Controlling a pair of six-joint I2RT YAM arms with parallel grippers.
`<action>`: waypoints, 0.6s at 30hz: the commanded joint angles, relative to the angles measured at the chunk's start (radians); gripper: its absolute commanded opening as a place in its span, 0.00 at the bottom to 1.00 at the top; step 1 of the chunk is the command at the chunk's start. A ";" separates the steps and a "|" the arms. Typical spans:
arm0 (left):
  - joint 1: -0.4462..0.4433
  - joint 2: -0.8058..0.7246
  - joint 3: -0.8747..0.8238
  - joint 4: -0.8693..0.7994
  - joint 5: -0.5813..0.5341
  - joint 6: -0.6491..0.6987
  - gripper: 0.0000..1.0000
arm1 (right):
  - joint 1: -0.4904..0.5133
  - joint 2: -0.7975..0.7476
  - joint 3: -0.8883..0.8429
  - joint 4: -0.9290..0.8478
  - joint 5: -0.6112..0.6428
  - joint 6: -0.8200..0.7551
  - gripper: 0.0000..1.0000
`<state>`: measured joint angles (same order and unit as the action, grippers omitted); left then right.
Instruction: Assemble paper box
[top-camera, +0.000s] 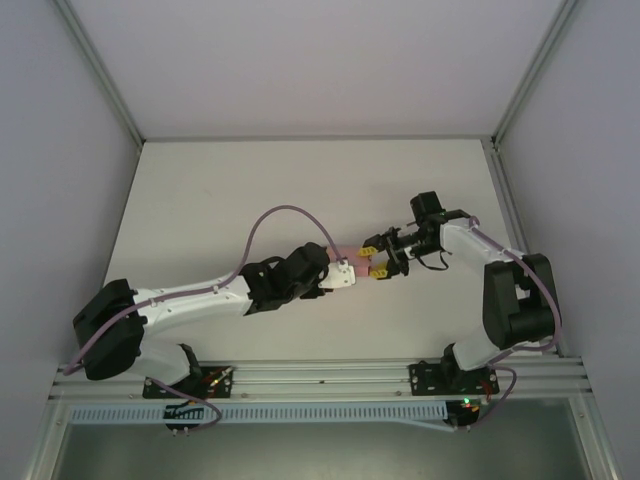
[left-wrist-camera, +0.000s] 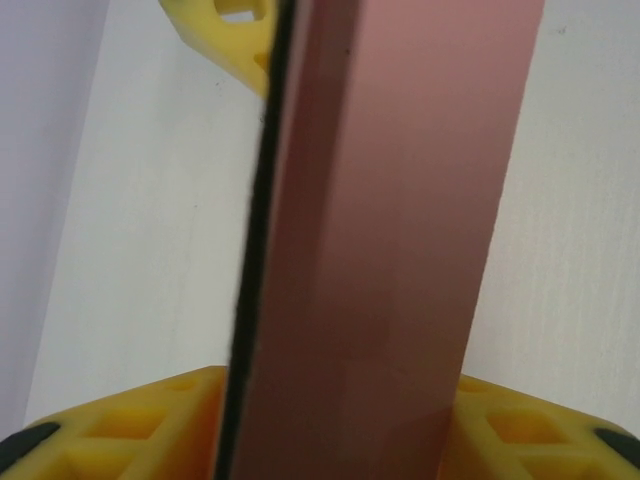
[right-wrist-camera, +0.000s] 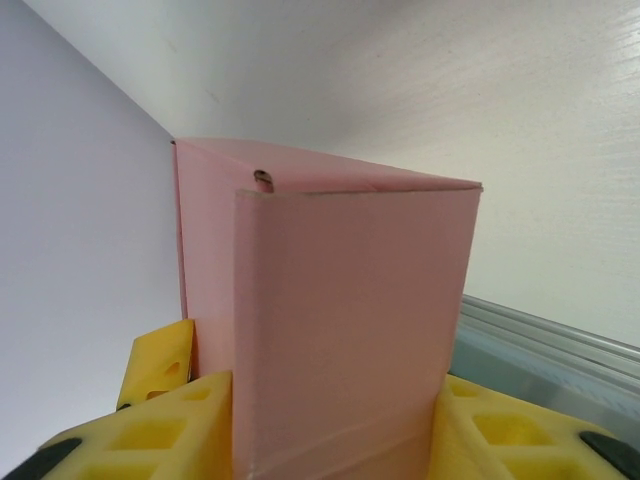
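A pale pink paper box (top-camera: 348, 251), folded into a small rectangular shape, hangs above the middle of the white table between both arms. My left gripper (top-camera: 345, 272) reaches it from the left. In the left wrist view the box (left-wrist-camera: 400, 200) runs up from between the two yellow fingers (left-wrist-camera: 130, 430), which press both its sides. My right gripper (top-camera: 375, 256) comes from the right. In the right wrist view the box (right-wrist-camera: 350, 300) stands upright with the yellow fingers (right-wrist-camera: 150, 440) against both sides, its top flap closed. A finger of the other gripper (right-wrist-camera: 160, 365) shows behind the box.
The white table (top-camera: 250, 190) is walled by pale panels and aluminium posts. A metal rail (top-camera: 320, 375) runs along the near edge by the arm bases. A purple cable (top-camera: 280, 215) loops above the left arm.
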<state>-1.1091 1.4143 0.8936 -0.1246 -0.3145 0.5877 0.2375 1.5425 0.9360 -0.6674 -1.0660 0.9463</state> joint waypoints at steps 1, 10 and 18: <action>0.014 0.003 0.013 0.078 -0.053 0.020 0.47 | 0.012 -0.030 -0.005 -0.058 -0.002 -0.050 0.50; 0.026 0.009 0.044 -0.014 0.038 -0.016 0.37 | 0.003 -0.083 0.021 0.015 0.102 -0.057 0.72; 0.051 -0.017 0.041 -0.059 0.076 -0.024 0.33 | -0.018 -0.130 0.000 0.013 0.172 -0.059 0.97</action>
<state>-1.0748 1.4147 0.9077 -0.1539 -0.2714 0.5831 0.2340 1.4513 0.9363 -0.6514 -0.9417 0.8963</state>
